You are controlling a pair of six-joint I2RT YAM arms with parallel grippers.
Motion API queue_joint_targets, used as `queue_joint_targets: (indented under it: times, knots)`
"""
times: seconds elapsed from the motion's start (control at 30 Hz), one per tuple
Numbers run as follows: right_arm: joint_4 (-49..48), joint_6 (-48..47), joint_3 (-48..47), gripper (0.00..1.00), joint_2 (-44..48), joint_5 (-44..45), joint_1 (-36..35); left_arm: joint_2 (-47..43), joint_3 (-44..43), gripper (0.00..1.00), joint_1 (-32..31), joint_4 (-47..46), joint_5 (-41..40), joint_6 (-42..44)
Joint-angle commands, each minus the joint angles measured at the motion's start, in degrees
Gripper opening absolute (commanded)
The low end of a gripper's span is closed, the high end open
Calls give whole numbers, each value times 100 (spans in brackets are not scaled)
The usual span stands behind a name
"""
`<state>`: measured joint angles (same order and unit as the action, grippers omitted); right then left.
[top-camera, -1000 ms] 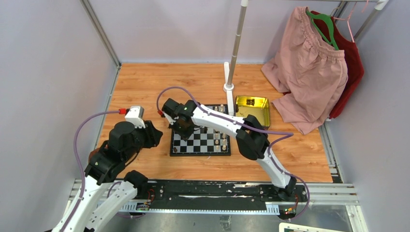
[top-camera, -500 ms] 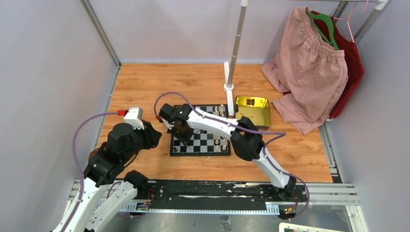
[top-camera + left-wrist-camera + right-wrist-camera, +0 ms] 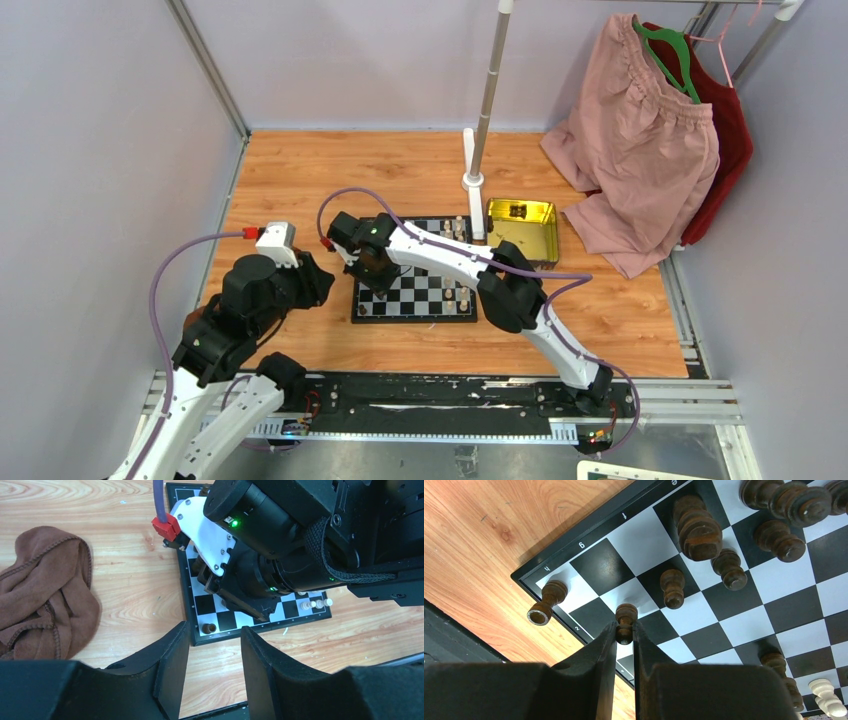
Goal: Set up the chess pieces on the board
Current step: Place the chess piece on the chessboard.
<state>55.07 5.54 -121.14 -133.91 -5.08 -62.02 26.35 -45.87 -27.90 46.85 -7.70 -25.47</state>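
The board [image 3: 430,295] lies mid-table, and my right arm reaches across it to its left side. In the right wrist view my right gripper [image 3: 625,632] is shut on a dark pawn [image 3: 626,614], held just above the squares near the board's [image 3: 744,630] numbered edge. Several dark chess pieces [image 3: 696,527] stand close by, one dark rook [image 3: 546,602] on the corner square, and white pieces [image 3: 829,705] show at the lower right. My left gripper [image 3: 215,640] is open and empty, hovering over bare wood just off the board's [image 3: 200,602] corner, where a dark piece [image 3: 209,628] stands.
A brown cloth [image 3: 45,590] lies crumpled on the wood left of the board. A gold tray [image 3: 522,225] sits at the board's far right corner beside a white pole [image 3: 482,120]. Pink and red clothes [image 3: 640,150] hang at the back right.
My right gripper has shifted a little left along the board with the pawn, then held still. The left arm drew back slightly and stays open.
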Motion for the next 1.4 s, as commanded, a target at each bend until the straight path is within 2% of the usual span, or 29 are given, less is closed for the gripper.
queue_joint_targets:
  times: [0.0, 0.2, 0.7, 1.0, 1.2, 1.37]
  knots:
    - [145, 37, -130, 3, -152, -1, -73, 2, -81, 48, -27, -40, -21, 25]
    - [136, 29, -137, 16, -162, -18, -73, 10, -54, 49, -31, -44, -4, 18]
    - [94, 6, -126, 33, -40, -44, -75, 11, -36, 50, -31, -71, 15, 16]
    - [68, 17, -6, 34, 409, 107, -74, 100, -214, 51, -31, -71, -3, 33]
    - [61, 57, 267, 34, 1182, 679, -24, 384, -435, 63, -31, -172, 13, 132]
    - [-203, 200, 730, 34, 1928, 1372, 265, 669, -569, 68, -31, -333, 87, 157]
